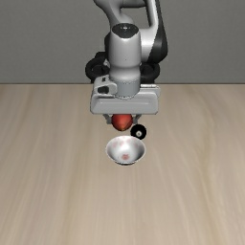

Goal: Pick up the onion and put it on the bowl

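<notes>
A small red onion (122, 121) hangs between the fingers of my gripper (122, 122), just above the table. The gripper points straight down and is shut on the onion, whose upper part is hidden by the gripper body. Directly below it in the exterior view sits a white bowl (126, 151) with a pale reddish reflection inside. The onion is above the bowl's far rim and apart from it.
A wooden table (48, 182) spreads across the exterior view with a grey wall behind. The arm's body (129, 48) rises at the top centre.
</notes>
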### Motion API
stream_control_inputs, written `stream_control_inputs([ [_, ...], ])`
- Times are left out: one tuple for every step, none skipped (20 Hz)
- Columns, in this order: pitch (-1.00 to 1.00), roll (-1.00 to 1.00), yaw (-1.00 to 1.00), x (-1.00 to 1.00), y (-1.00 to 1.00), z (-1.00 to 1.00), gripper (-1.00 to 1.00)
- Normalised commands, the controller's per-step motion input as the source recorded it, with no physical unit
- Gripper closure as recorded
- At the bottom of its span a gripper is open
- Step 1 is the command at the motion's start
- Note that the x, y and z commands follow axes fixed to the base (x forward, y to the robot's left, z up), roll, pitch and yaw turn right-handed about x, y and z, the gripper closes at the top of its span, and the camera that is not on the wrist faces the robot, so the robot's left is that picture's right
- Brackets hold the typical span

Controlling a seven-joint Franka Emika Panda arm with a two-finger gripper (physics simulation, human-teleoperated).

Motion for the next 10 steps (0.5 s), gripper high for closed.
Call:
stream_control_inputs([
  [0.0,0.0,0.0,0.0,0.0,0.0,-1.0],
  [0.0,0.0,0.0,0.0,0.0,0.0,-1.0],
  [0.0,0.0,0.0,0.0,0.0,0.0,-1.0],
  [0.0,0.0,0.0,0.0,0.0,0.0,-1.0],
  [0.0,0.0,0.0,0.0,0.0,0.0,-1.0],
  [0.0,0.0,0.0,0.0,0.0,0.0,-1.0],
  [0.0,0.0,0.0,0.0,0.0,0.0,-1.0],
  [0.0,0.0,0.0,0.0,0.0,0.0,-1.0],
  [0.0,0.0,0.0,0.0,0.0,0.0,-1.0],
  [0.0,0.0,0.0,0.0,0.0,0.0,-1.0],
])
